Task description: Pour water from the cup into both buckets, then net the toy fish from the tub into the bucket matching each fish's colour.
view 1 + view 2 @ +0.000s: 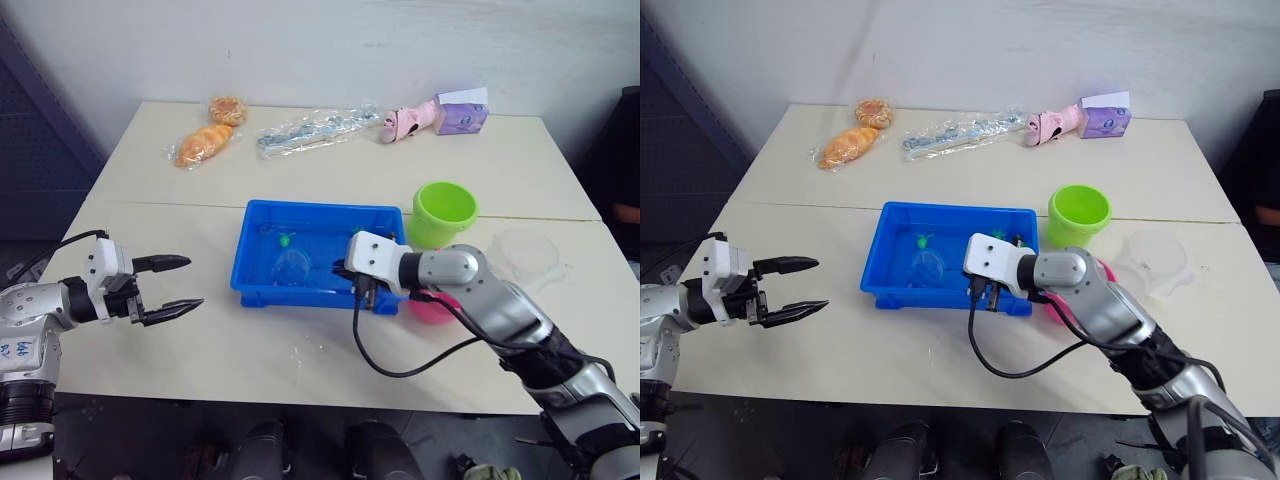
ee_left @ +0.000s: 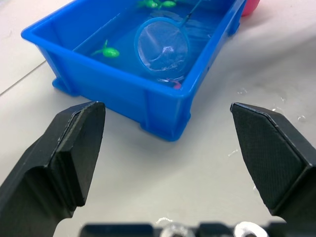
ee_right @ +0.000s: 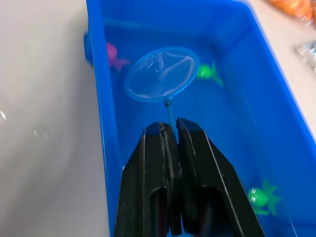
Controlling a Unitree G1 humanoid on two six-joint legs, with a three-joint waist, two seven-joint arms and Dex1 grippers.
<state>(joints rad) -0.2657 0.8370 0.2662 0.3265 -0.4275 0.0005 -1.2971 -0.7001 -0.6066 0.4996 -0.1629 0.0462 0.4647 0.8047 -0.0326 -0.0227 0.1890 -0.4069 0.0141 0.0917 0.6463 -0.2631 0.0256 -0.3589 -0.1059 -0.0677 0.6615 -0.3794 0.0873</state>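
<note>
My right claw [image 3: 170, 129] is clamped together on the thin stick handle of the small blue-rimmed mesh net [image 3: 160, 74], whose hoop lies in the water of the shallow bright blue plastic tub [image 1: 255, 262] on the pale bench [image 1: 300, 360]. A tiny pink fish [image 3: 114, 57] sits just beside the hoop; green fish [image 3: 210, 72] float nearby. My left claw [image 1: 172, 285] hangs apart, left of the tub. The lime green pail [image 1: 444, 212] stands behind my right arm, with the pink pail [image 1: 432, 307] under it and the clear cup [image 1: 525, 253] on their right.

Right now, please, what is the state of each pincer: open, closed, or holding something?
Left pincer: open, holding nothing, over the table beside the shallow bright blue plastic tub.
Right pincer: closed on the thin stick handle of the small blue-rimmed mesh net.
</note>
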